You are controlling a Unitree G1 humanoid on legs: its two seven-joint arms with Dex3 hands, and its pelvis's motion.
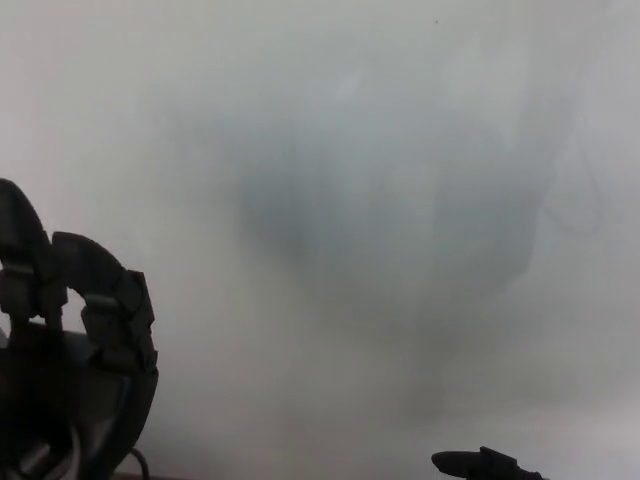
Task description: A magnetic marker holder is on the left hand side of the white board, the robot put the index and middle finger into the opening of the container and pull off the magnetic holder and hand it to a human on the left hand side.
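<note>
The whiteboard (360,150) fills the head view, with only a dim grey reflection on it. My left hand (75,350) is at the lower left edge, its thick black fingers (115,300) curved upward and apart, with nothing between them. Neither the black magnetic marker holder nor any person's hand is in view. Only a small black tip of my right hand (482,464) pokes up at the bottom edge, too little to show its fingers.
A dark cable (140,462) hangs just below my left hand at the bottom edge. A faint thin line (590,200) runs down the board at the right.
</note>
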